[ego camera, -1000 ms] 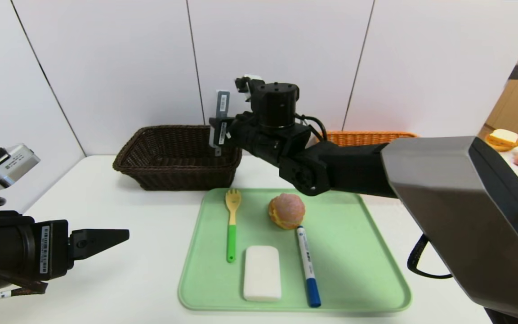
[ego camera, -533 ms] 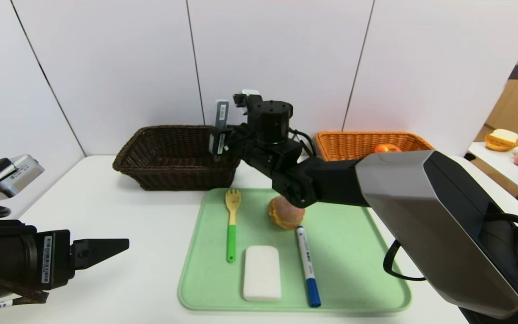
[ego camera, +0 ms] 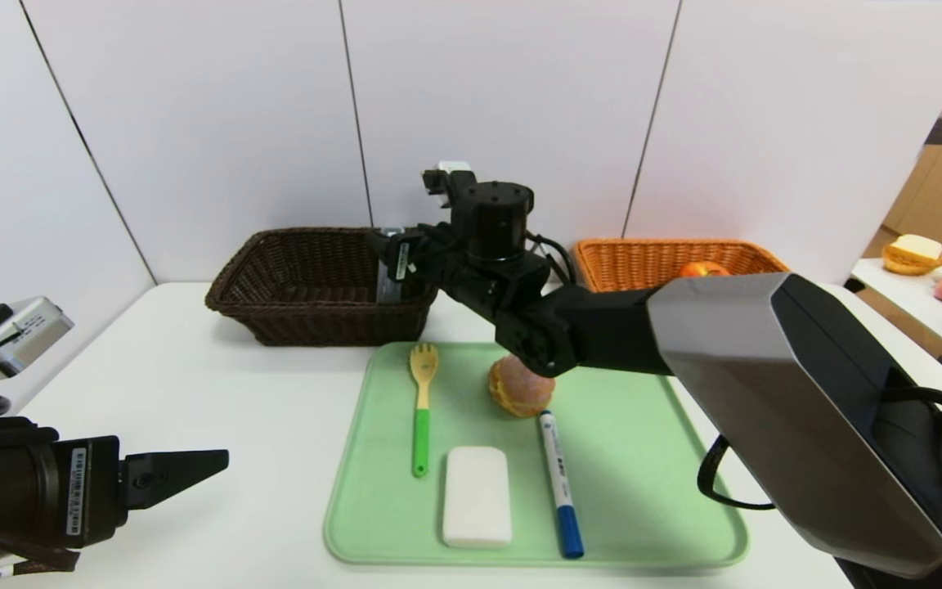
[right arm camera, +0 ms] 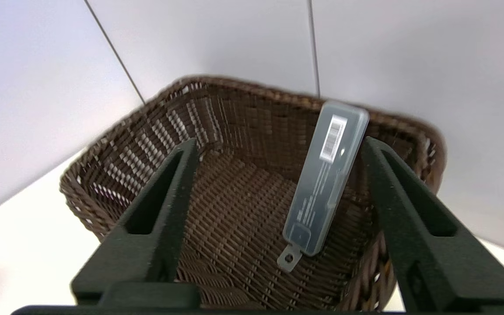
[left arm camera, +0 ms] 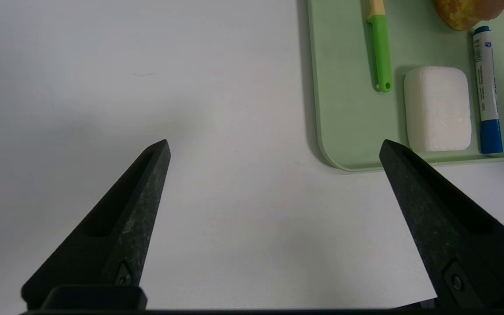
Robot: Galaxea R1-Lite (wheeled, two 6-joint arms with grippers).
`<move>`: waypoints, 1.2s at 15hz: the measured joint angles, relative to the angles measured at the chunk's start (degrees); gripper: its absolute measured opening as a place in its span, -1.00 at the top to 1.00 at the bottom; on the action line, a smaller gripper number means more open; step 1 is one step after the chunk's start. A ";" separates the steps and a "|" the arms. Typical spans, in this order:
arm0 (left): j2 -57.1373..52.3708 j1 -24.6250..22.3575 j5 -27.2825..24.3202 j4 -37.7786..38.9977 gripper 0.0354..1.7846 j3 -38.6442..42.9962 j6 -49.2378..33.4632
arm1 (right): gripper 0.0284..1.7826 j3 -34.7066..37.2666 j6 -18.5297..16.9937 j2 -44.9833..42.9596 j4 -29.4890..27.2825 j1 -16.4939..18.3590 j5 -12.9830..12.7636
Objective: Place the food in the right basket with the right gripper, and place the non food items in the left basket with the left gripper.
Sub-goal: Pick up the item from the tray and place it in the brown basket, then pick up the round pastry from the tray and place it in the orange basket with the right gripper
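My right gripper (ego camera: pixel 393 249) reaches across over the brown left basket (ego camera: pixel 307 286), fingers wide open (right arm camera: pixel 279 142). A clear plastic case (right arm camera: pixel 326 179) has been let go and leans beyond them, close to one finger, tilted with its tab end down in the basket (right arm camera: pixel 234 218); it also shows in the head view (ego camera: pixel 388 282). On the green tray (ego camera: pixel 667 458) lie a green-handled fork (ego camera: pixel 421 409), a bun (ego camera: pixel 520 384), a blue marker (ego camera: pixel 559 483) and a white soap bar (ego camera: pixel 477 495). My left gripper (left arm camera: pixel 274 142) is open and empty over the table left of the tray (left arm camera: pixel 348 131).
The orange right basket (ego camera: pixel 651 262) stands at the back right with an apple (ego camera: pixel 704 268) in it. My right arm (ego camera: pixel 602 327) spans the tray's far edge above the bun. A side table with more food (ego camera: pixel 921 254) is far right.
The right gripper has opened and tipped down; the clear case, held upright above the basket rim before, has dropped lower into the brown basket. The left gripper has sunk slightly.
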State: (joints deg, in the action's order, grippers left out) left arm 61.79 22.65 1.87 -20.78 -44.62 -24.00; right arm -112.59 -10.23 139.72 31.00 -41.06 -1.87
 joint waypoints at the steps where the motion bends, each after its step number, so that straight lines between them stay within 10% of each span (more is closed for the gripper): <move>1: -0.06 0.02 0.00 -0.02 -0.89 -0.11 0.02 | -0.52 0.00 -0.02 -1.38 -0.52 0.35 -0.04; 5: -0.13 0.02 -0.18 2.96 -0.89 -0.45 0.16 | -0.67 0.07 -0.22 -10.84 -13.20 1.87 -0.34; 12: -1.02 0.11 -0.35 4.56 -0.89 1.05 0.24 | -0.82 0.55 -5.14 -22.19 -59.99 4.16 -8.91; 18: -2.54 0.17 -0.30 4.45 -0.89 3.28 0.44 | -0.87 0.61 -13.19 -20.75 -70.50 2.36 -9.16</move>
State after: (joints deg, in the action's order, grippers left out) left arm 59.26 22.82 1.56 -16.34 -41.34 -23.56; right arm -111.98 -23.42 118.97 -39.50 -38.69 -11.02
